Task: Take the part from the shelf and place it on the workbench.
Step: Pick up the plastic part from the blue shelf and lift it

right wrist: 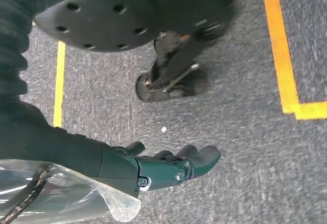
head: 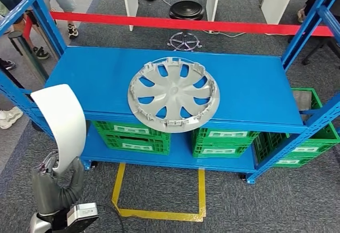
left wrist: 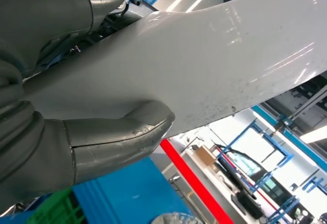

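The left hand [head: 56,182] grips the curved white part [head: 60,118] low beside the shelf [head: 256,92] (right hand [right wrist: 169,165] hangs empty, fingers apart), and its glossy surface could slip free.

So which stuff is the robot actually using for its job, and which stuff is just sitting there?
For the job:
- white curved part, held by the left hand
- blue shelf
- right hand, hanging over the floor, holding nothing

Just lying about:
- grey wheel cover on the shelf
- green crates underneath
- red tape barrier
- yellow floor marking
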Robot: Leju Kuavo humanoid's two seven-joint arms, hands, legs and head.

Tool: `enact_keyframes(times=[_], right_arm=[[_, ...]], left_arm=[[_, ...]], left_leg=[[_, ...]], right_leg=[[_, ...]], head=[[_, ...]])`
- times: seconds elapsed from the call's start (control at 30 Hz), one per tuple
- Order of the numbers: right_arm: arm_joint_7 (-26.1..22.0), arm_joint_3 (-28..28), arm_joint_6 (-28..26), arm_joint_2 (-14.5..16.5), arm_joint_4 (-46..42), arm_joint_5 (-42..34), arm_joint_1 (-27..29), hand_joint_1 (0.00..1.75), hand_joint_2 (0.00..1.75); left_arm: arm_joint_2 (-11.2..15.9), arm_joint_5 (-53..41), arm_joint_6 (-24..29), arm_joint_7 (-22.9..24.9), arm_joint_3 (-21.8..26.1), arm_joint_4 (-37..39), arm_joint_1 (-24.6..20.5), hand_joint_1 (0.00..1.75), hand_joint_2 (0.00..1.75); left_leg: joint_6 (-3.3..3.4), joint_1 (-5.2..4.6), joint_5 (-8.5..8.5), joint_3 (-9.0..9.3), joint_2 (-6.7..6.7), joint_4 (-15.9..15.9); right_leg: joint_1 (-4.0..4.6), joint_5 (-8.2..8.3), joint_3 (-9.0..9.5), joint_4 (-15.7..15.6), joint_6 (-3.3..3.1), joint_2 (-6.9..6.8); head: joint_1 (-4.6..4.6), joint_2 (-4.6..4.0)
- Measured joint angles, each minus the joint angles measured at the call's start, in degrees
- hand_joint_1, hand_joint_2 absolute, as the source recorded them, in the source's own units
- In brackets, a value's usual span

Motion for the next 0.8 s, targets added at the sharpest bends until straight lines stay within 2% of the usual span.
enact_keyframes(times=[0.03,0.07,0.1,0.17,0.2,0.23,0.3,0.33,0.37,0.4,0.43,0.47,0.5,0.53,0.57,0.6,0.67,0.7,0.73,0.8], right_arm=[[0.0,0.0,0.0,0.0,0.0,0.0,-0.1,0.0,1.75],[-0.1,0.1,0.1,-0.1,0.0,0.0,-0.2,0.0,1.75],[-0.1,0.2,0.1,-0.1,0.0,0.0,-0.2,0.0,1.75],[-0.2,0.5,0.2,0.0,0.0,-0.1,-0.1,0.0,1.75],[-0.2,0.6,0.3,0.0,0.0,-0.1,-0.1,0.0,1.75],[-0.2,0.8,0.4,0.0,0.0,-0.2,-0.1,0.0,1.75],[-0.2,0.9,0.5,0.0,0.0,-0.3,-0.1,0.0,1.75],[-0.3,1.0,0.5,0.0,0.0,-0.4,-0.1,0.0,1.75],[-0.3,1.0,0.5,0.0,0.0,-0.4,-0.1,0.0,1.75],[-0.3,1.0,0.5,0.0,0.0,-0.4,-0.1,0.0,1.75],[-0.3,1.0,0.6,0.0,0.0,-0.4,-0.1,0.0,1.75],[-0.3,1.1,0.6,0.0,0.0,-0.4,-0.1,0.0,1.75],[-0.3,1.2,0.6,0.0,0.1,-0.5,-0.1,0.0,1.75],[-0.3,1.3,0.6,-0.1,0.1,-0.5,-0.1,0.0,1.75],[-0.3,1.4,0.6,-0.1,0.1,-0.6,-0.1,0.0,1.75],[-0.4,1.5,0.6,-0.1,0.1,-0.7,-0.1,0.0,1.75],[-0.4,1.7,0.5,-0.1,0.1,-0.9,0.0,0.0,1.75],[-0.3,1.8,0.5,-0.1,0.1,-1.0,0.1,0.0,1.75],[-0.3,1.9,0.5,-0.1,0.2,-1.0,0.1,0.0,1.75],[-0.2,2.1,0.6,-0.1,0.2,-1.1,0.1,0.0,1.75]], left_arm=[[0.0,0.0,0.0,0.0,0.0,0.0,0.0,1.75,1.75],[0.0,0.1,0.0,-0.1,0.0,0.0,0.0,1.75,1.75],[0.0,0.1,0.0,-0.1,-0.1,0.0,0.0,1.75,1.75],[-0.1,0.3,0.1,-0.3,-0.1,0.0,0.0,1.75,1.75],[-0.1,0.5,0.1,-0.4,-0.1,0.0,0.0,1.75,1.75],[-0.1,0.6,0.1,-0.5,-0.1,0.0,0.1,1.75,1.75],[-0.1,0.7,0.1,-0.6,-0.1,0.0,0.1,1.75,1.75],[-0.1,0.7,0.1,-0.7,-0.1,0.1,0.1,1.75,1.75],[-0.1,0.7,0.1,-0.8,-0.1,0.1,0.1,1.75,1.75],[-0.1,0.7,0.1,-0.9,-0.1,0.1,0.1,1.75,1.75],[0.0,0.7,0.1,-0.9,-0.1,0.1,0.1,1.75,1.75],[0.0,0.7,0.1,-0.7,-0.1,0.2,0.1,1.75,1.75],[0.0,0.6,0.1,-0.5,-0.1,0.2,0.1,1.75,1.75],[0.0,0.6,0.1,-0.2,-0.1,0.2,0.0,1.75,1.75],[0.0,0.6,0.1,0.0,-0.1,0.2,-0.1,1.75,1.75],[0.0,0.6,0.1,0.2,-0.1,0.2,-0.1,1.75,1.75],[0.0,0.6,0.1,0.2,0.0,0.4,-0.1,1.75,1.75],[0.0,0.6,0.1,0.3,0.0,0.4,-0.2,1.75,1.75],[0.0,0.7,0.1,0.4,0.0,0.5,-0.2,1.75,1.75],[0.0,0.7,0.1,0.7,-0.1,0.8,-0.2,1.75,1.75]], left_leg=[[-0.28,-0.04,0.36,-0.45,0.02,0.4],[-0.6,-0.04,0.73,-0.73,0.06,0.7],[-0.93,-0.03,1.12,-0.93,0.08,0.7],[-1.68,0.12,1.26,-1.32,-0.07,0.9],[-2.1,0.22,0.0,-1.68,-0.25,1.6],[-2.56,0.37,-2.4,-2.2,-0.43,3.3],[-3.35,0.82,-8.57,-3.26,-0.6,9.5],[-3.65,1.06,-10.53,-3.53,-0.6,12.9],[-3.88,1.27,-10.99,-3.34,-0.61,15.2],[-4.09,1.49,-10.14,-2.45,-0.61,15.9],[-4.26,1.7,-8.46,-0.67,-0.61,14.5],[-4.43,1.91,-6.84,2.0,-0.65,11.2],[-4.51,1.98,-6.22,5.04,-0.8,6.9],[-4.3,1.95,-6.34,7.58,-0.98,2.8],[-3.94,1.85,-6.86,9.15,-1.15,0.0],[-3.41,1.63,-7.37,9.65,-1.27,-1.3],[-2.04,1.42,-6.65,8.68,-1.1,-1.5],[-1.34,1.37,-6.06,8.01,-0.94,-1.5],[-0.68,1.34,-5.37,7.21,-0.78,-1.6],[0.11,1.1,-3.97,5.5,-0.59,-1.6]], right_leg=[[0.12,-0.25,2.26,-3.4,-0.23,-0.08],[0.27,-0.8,3.53,-5.6,-0.51,-0.12],[0.42,-1.01,3.76,-6.4,-0.8,-0.14],[0.33,-0.18,2.75,-6.6,-1.63,-0.27],[0.21,0.45,2.21,-6.7,-2.11,-0.4],[0.07,1.19,1.5,-6.8,-2.49,-0.53],[0.02,2.5,0.0,-6.7,-2.84,-0.65],[0.01,3.18,-0.74,-6.6,-2.79,-0.66],[-0.02,3.86,-1.53,-6.5,-2.69,-0.66],[-0.07,4.52,-2.39,-6.3,-2.54,-0.66],[-0.18,5.12,-3.34,-6.0,-2.32,-0.65],[-0.28,5.64,-4.22,-5.7,-2.02,-0.61],[-0.32,6.11,-5.0,-5.4,-1.64,-0.56],[-0.34,6.59,-5.54,-5.2,-1.22,-0.49],[-0.3,7.11,-5.87,-5.1,-0.8,-0.43],[-0.31,7.67,-6.07,-5.2,-0.37,-0.41],[-0.5,8.38,-6.38,-5.4,0.41,-0.35],[-0.62,7.44,-6.8,-5.0,0.67,-0.33],[-0.67,5.32,-7.51,-3.4,0.81,-0.3],[-0.59,-1.0,-9.29,2.9,0.8,-0.26]], head=[[-0.04,0.0],[-0.03,0.0],[-0.03,0.0],[-0.02,0.0],[-0.13,0.0],[-0.22,0.0],[-0.41,0.0],[-0.43,0.0],[-0.43,0.0],[-0.43,0.0],[-0.43,0.0],[-0.43,0.0],[-0.48,0.0],[-0.48,0.0],[-0.48,0.0],[-0.49,0.0],[-0.46,0.0],[-0.4,0.0],[-0.32,0.0],[-0.12,0.0]])
